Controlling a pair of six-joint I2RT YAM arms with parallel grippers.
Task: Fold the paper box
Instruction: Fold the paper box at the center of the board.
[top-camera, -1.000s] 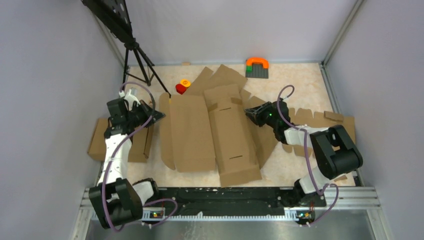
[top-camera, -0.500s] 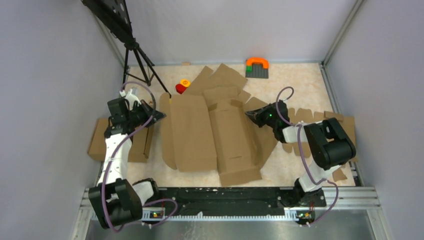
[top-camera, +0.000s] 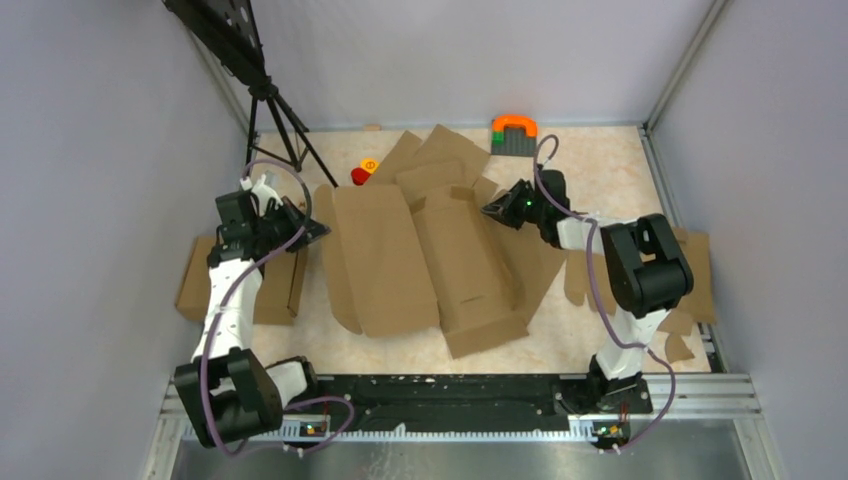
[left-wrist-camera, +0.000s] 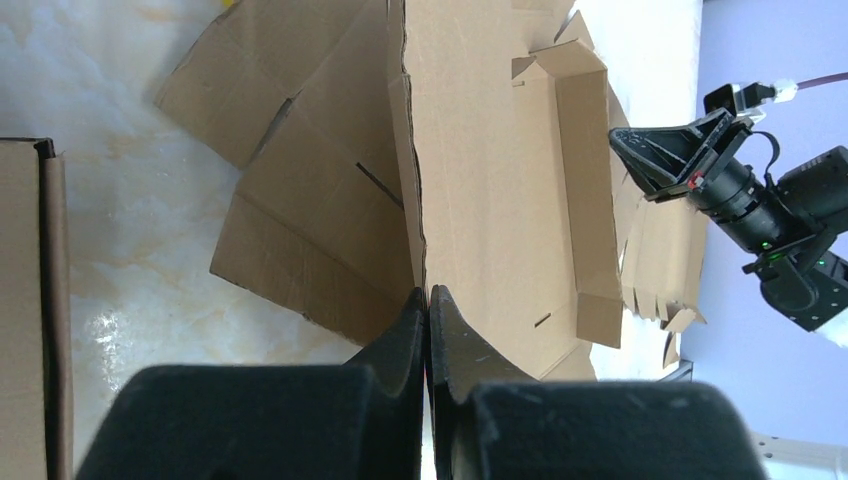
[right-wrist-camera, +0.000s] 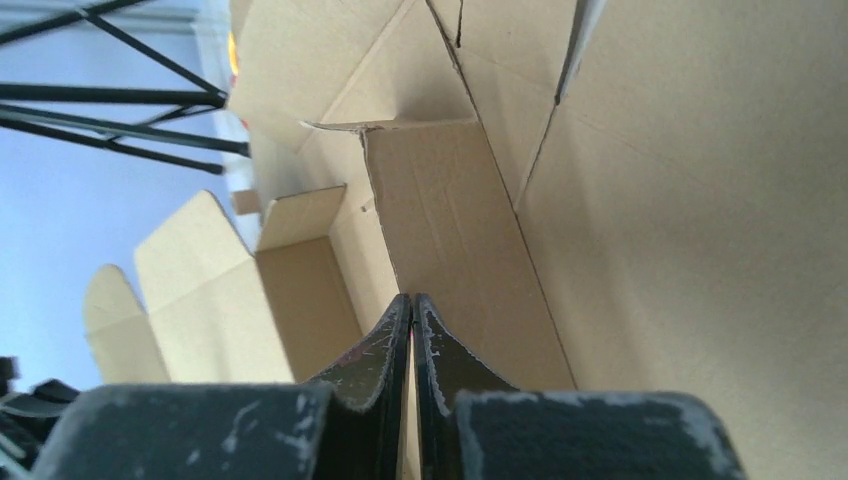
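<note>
The paper box (top-camera: 430, 260) is being pinched on the table (top-camera: 600, 160), its left edge by the left hand (top-camera: 318, 228), its right wall by the right hand (top-camera: 490, 211). It is being judged light, stiff board, best gripped along flap edges.

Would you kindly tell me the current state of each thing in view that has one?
paper box: partly folded, some walls raised, other flaps lying flat.
left claw: shut, tips at the box's left edge; unclear whether it pinches it.
right claw: shut, tips against a box panel.
cardboard slab: lying flat, untouched.
tripod: standing, legs spread.
</note>
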